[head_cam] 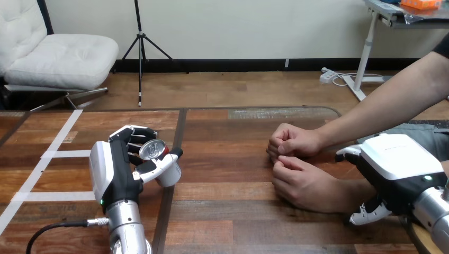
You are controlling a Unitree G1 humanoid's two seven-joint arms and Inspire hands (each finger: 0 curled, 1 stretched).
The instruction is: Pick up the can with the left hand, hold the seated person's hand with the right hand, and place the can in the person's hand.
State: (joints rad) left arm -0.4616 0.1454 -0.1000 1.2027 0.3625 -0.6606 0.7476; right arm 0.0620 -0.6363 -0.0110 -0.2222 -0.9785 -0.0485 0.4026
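No lettering is legible, not even on the can (153,150).

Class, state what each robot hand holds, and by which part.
Left hand grips the can round its side. Right hand lies over the person's wrist; it holds nothing.

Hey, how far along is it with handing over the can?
Done: the left hand has its fingers curled round the can. In hand: the right hand is open over the person's wrist. Left: carrying the can across; the person's nearer hand is closed.
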